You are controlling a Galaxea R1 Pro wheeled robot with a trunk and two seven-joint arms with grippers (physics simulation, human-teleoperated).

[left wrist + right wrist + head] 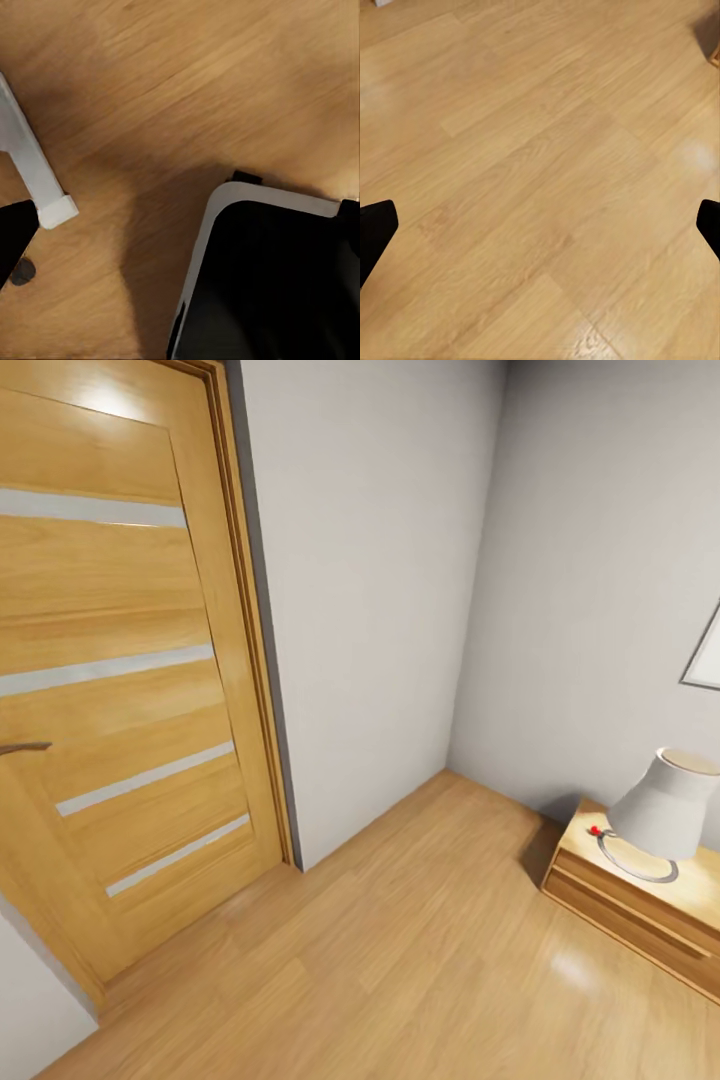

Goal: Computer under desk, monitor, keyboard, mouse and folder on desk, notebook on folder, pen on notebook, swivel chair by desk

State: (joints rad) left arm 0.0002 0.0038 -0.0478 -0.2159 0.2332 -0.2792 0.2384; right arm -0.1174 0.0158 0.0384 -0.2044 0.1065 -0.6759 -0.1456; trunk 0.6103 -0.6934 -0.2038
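Note:
I face a corner of the bedroom with a wooden door [110,690], shut, at the left and light wood floor [400,960] below. In the right wrist view my right gripper [540,229] is open, its black fingertips [375,232] at the two edges of the frame with only bare floor between them. In the left wrist view my left gripper [180,232] is open above the floor, one black fingertip [11,232] at the frame's edge. My own black, white-rimmed base [270,285] lies under it.
A low wooden nightstand [640,905] with a white lamp [665,805] and a small red object [595,830] stands at the right wall. A grey wall [380,590] juts out beside the door. A white bar [30,165] crosses the floor in the left wrist view.

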